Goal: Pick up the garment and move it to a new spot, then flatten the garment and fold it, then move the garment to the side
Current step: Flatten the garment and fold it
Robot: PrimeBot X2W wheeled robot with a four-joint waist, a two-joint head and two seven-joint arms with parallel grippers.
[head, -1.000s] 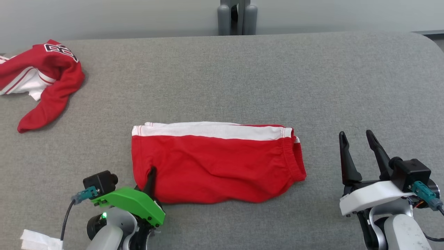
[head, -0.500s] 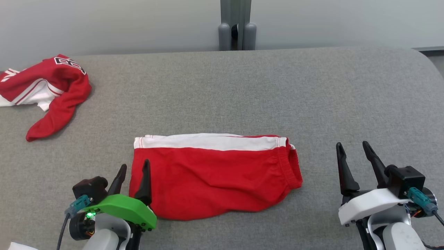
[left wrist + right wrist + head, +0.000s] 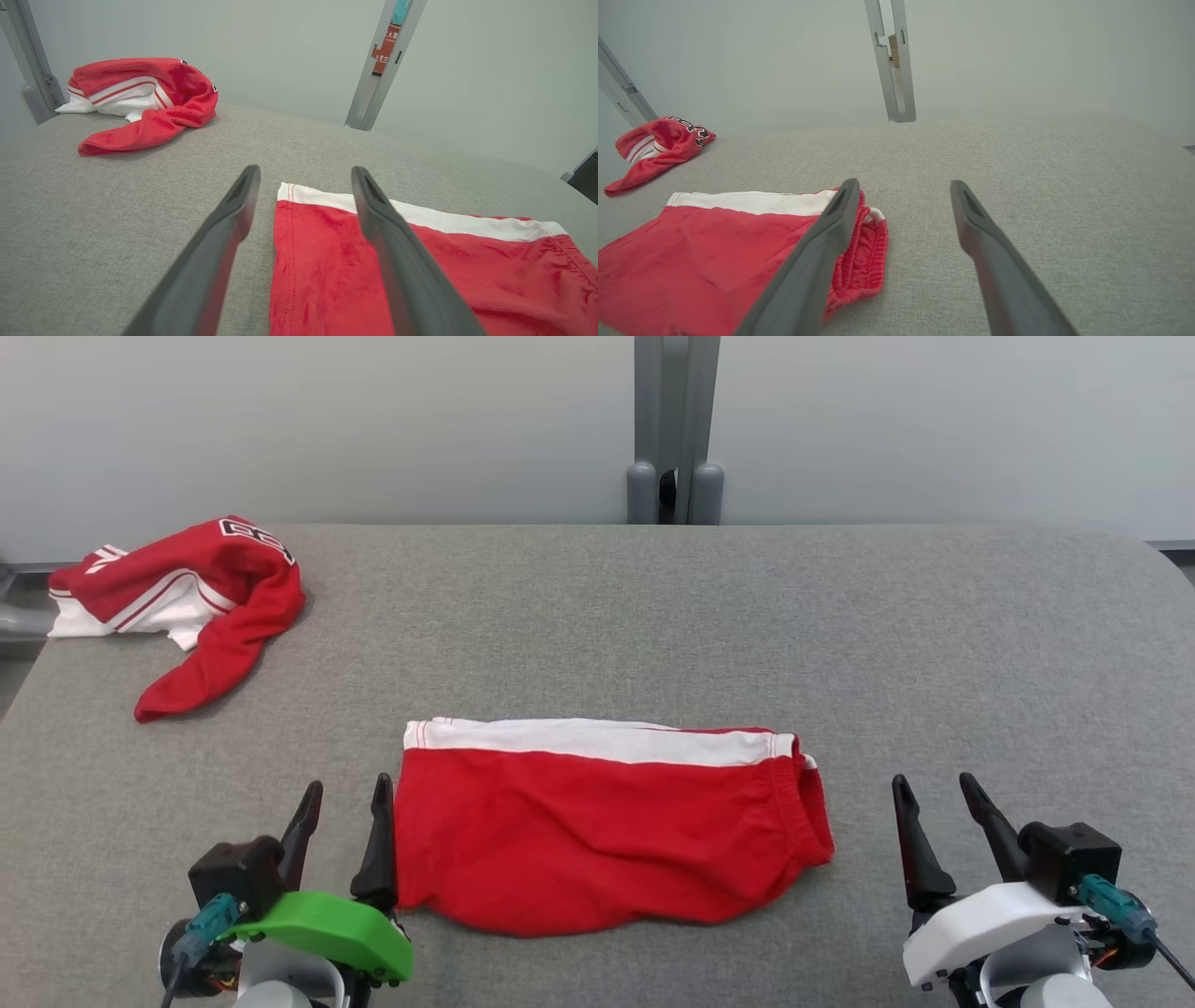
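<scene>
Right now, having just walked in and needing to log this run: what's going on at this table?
A two-armed robot is working on red shorts, which lie flat, apparently folded, near the front of the grey table. Nothing is held: the left gripper stands open at the shorts' left edge, the right gripper open off to their right, clear of the cloth. A crumpled red jersey lies far left.
</scene>
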